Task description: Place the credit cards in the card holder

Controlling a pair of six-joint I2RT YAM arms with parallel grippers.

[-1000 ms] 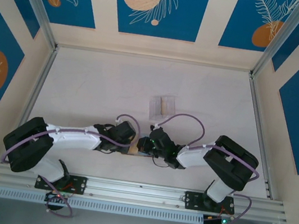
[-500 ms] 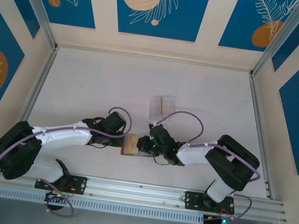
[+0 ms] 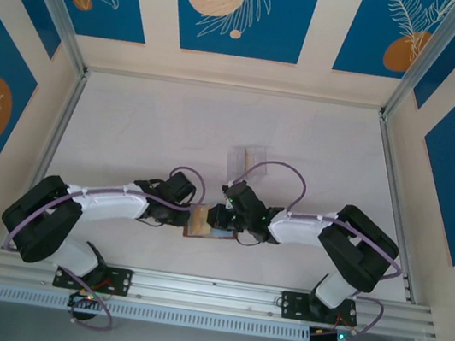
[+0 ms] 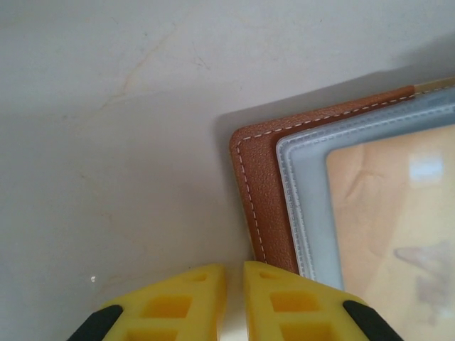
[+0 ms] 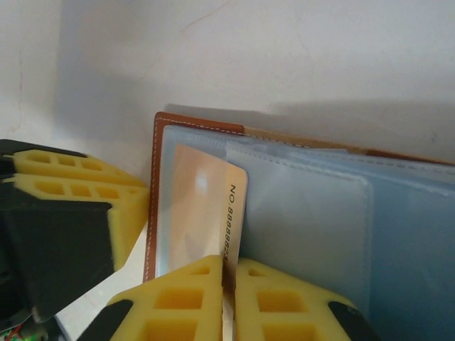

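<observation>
My right end effector (image 5: 229, 275) clamps the card (image 5: 202, 206), partly inside the holder (image 5: 151, 206) sleeve just ahead. My left end effector (image 4: 235, 275) is closed, holder corner beside its right finger.

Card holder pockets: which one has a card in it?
The end pocket, right beside the brown stitched edge in the right wrist view. A tan numbered card sits partly inside it. The other pockets look pale blue and empty.
</observation>
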